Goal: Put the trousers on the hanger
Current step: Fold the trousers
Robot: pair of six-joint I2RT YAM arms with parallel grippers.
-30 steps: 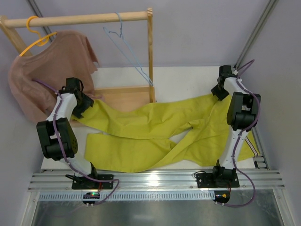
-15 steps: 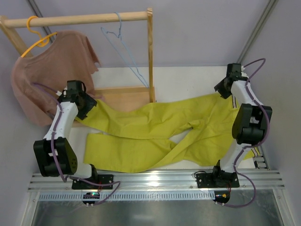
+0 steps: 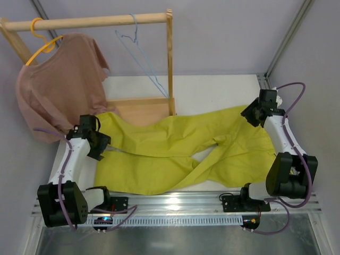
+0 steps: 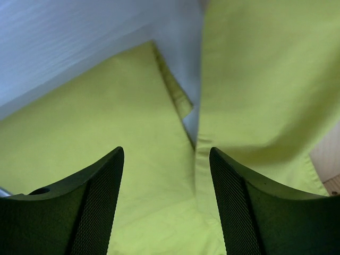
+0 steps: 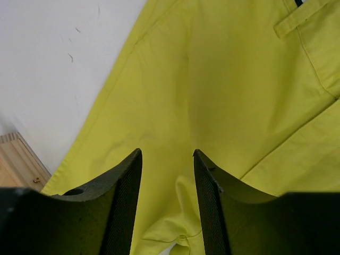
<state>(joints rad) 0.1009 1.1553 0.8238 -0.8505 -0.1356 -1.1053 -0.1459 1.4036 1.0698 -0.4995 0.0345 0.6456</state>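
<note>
The yellow-green trousers (image 3: 175, 149) lie spread flat across the white table, legs to the left and waist to the right. The thin light-blue hanger (image 3: 142, 61) hangs from the wooden rod, apart from both arms. My left gripper (image 3: 102, 144) hovers open over the leg ends. In the left wrist view its jaws (image 4: 166, 154) straddle the gap between the two legs of the trousers (image 4: 106, 117). My right gripper (image 3: 251, 114) is open above the upper part of the trousers (image 5: 223, 79). A small fold of cloth lies between and below its fingers (image 5: 167, 154).
A wooden rack stands at the back: rod (image 3: 95, 22), upright post (image 3: 170, 64) and base board (image 3: 141, 109). A dusty-pink shirt (image 3: 64, 79) hangs on a yellow hanger (image 3: 40, 40) at the left. An aluminium rail (image 3: 175, 202) runs along the near edge.
The left gripper has drawn back from beside the rack base toward the near edge, over the legs. The right arm has swung outward to the right, its gripper slightly nearer.
</note>
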